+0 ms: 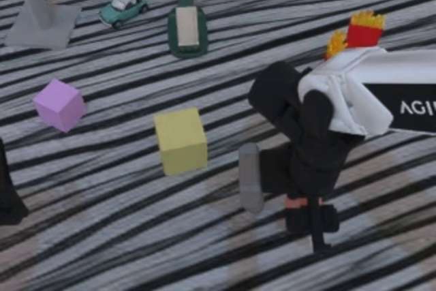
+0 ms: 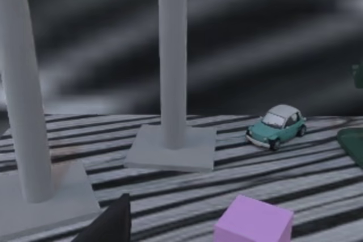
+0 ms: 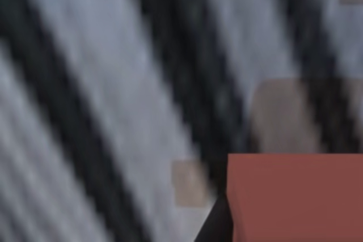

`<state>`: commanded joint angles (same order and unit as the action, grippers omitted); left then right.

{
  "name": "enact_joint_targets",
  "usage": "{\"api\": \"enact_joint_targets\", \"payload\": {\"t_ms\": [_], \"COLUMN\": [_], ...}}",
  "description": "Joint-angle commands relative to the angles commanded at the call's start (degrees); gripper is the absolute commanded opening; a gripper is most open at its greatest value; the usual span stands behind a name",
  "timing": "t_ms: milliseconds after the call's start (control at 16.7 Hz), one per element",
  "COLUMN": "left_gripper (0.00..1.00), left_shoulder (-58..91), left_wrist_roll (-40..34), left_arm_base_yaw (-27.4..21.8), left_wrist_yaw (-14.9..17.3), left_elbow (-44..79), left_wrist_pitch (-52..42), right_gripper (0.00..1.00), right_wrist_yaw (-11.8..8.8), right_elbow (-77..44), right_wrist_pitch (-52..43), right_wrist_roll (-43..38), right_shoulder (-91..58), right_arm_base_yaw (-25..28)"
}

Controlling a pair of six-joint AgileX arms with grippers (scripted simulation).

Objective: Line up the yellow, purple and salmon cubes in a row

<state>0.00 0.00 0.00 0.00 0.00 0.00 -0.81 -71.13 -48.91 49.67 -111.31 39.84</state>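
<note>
Tightly around salmon cube (image 3: 295, 196): right fingers (image 3: 214, 228)

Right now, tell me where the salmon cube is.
The salmon cube sits toward the top view's lower right, under the right pincer, right of the yellow cube. The right wrist view shows it close up.
</note>
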Motion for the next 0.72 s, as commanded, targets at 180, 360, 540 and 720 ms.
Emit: {"api": "enact_joint_targets", "payload": {"t_ms": [180,360,540,720], "left_gripper": [1.00,1.00,1.00,1.00], "left_shoulder": [0.00,0.00,0.00,0.00], "left_wrist_roll": [0.00,0.00,0.00,0.00], "left_arm_base_yaw": [0.00,0.00,0.00,0.00], "left_wrist_yaw": [0.00,0.00,0.00,0.00], "left_elbow": [0.00,0.00,0.00,0.00], "left_wrist_pitch": [0.00,0.00,0.00,0.00], "right_gripper": [0.68,0.90,1.00,1.00], "right_wrist_yaw": [0.00,0.00,0.00,0.00], "right_elbow": [0.00,0.00,0.00,0.00], "right_wrist_pitch": [0.00,0.00,0.00,0.00], "right_wrist_roll": [0.00,0.00,0.00,0.00], "right_shoulder": [0.00,0.00,0.00,0.00], "right_arm_base_yaw": [0.00,0.00,0.00,0.00]}}
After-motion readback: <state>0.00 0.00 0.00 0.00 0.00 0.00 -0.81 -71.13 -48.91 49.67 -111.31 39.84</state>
